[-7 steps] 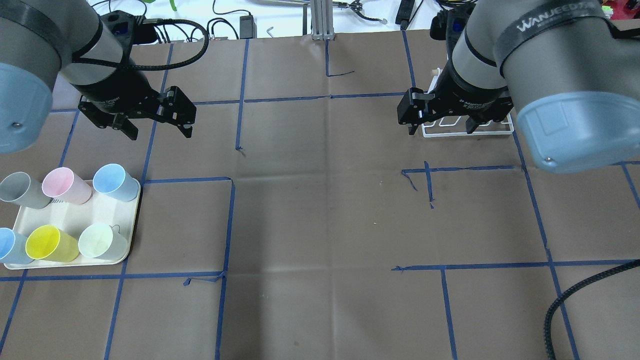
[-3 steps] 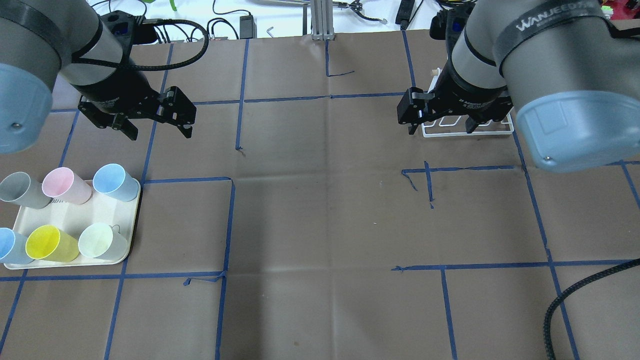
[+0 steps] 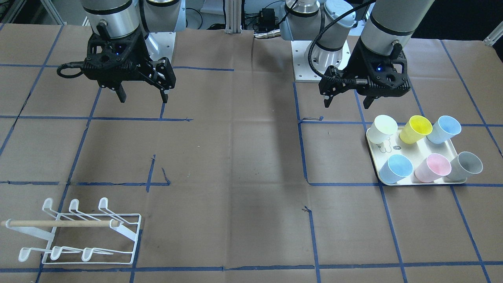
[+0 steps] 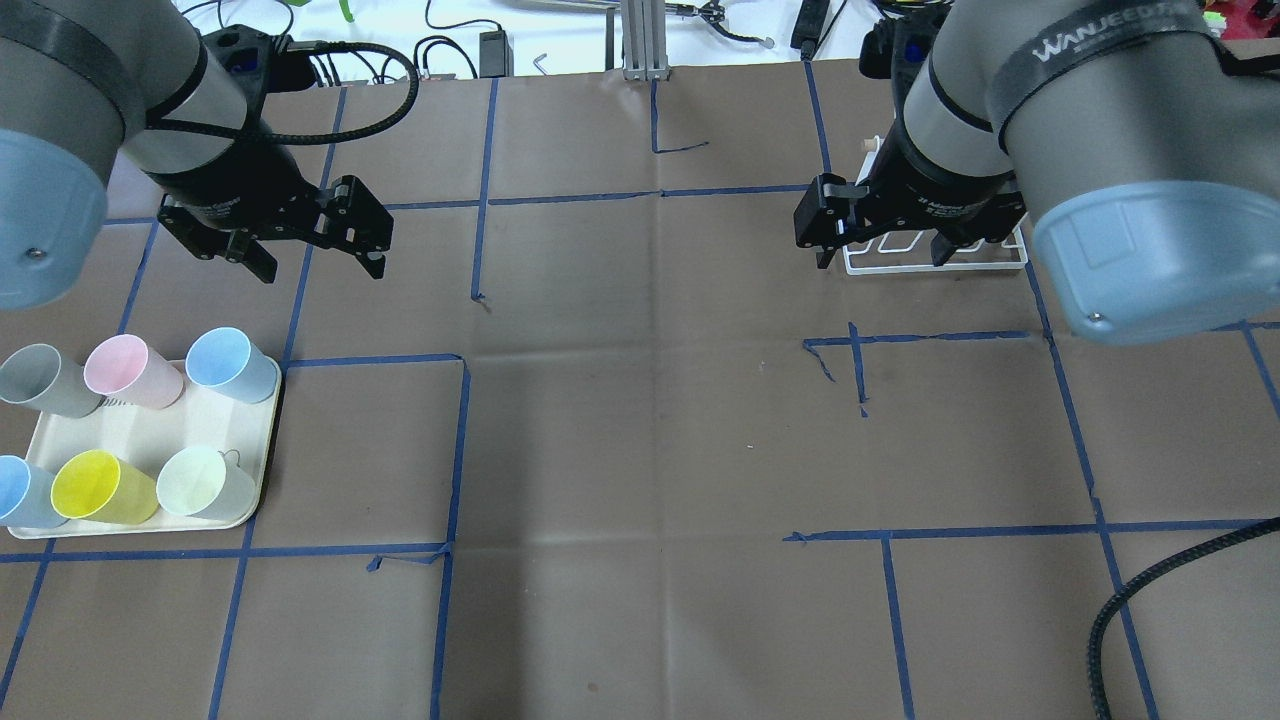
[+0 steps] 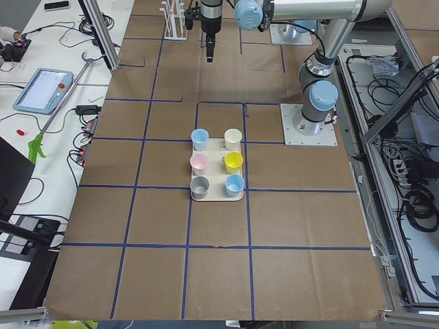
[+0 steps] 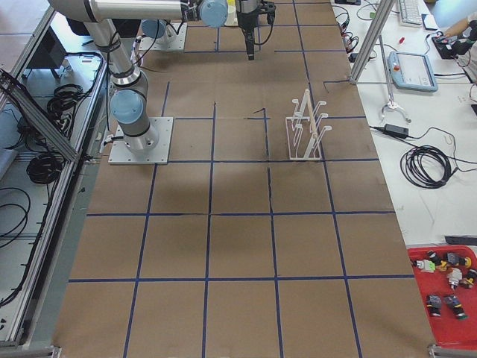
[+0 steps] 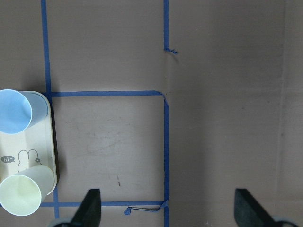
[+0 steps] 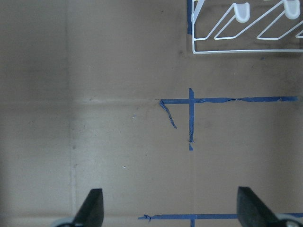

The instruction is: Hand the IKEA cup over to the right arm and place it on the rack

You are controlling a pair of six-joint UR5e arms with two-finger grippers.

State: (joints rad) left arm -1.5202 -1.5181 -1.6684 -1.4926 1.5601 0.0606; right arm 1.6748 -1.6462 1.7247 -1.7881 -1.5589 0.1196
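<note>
We judge that the task is at its very beginning. No cup is taken, nothing is handed over, and the rack (image 3: pixel 59 223) carries nothing on its prongs. All steps are left: to grasp one cup, to pass it to the right arm, and to set it on a prong.

The left gripper (image 3: pixel 346 103) hangs in the air near the tray (image 3: pixel 420 151), on its side toward the middle of the table (image 3: pixel 235 157) and not over it. Its fingers are spread wide and hold nothing. The right gripper (image 3: pixel 143 96) hovers over the other half of the table, also spread wide and empty. In the front-facing view it is well apart from the rack.

The six cups (image 5: pixel 217 163) stand upright, mouths up, in two rows of three on the cream tray. There are a pale cream cup (image 3: pixel 383 127), a yellow cup (image 3: pixel 416 127) and a blue cup (image 3: pixel 442 129) in the row nearer the robot. A second blue cup (image 3: pixel 397 168), a pink cup (image 3: pixel 432 167) and a grey cup (image 3: pixel 465 165) make the farther row. They are plain, without handles, and narrower at the bottom than at the rim. We cannot tell which one is meant to be taken, though the pale cream cup looks nearest to the left gripper.

The rack is of white wire, with a light wooden dowel across it, and it stands on the right arm's side, toward the table edge far from the robot.
</note>
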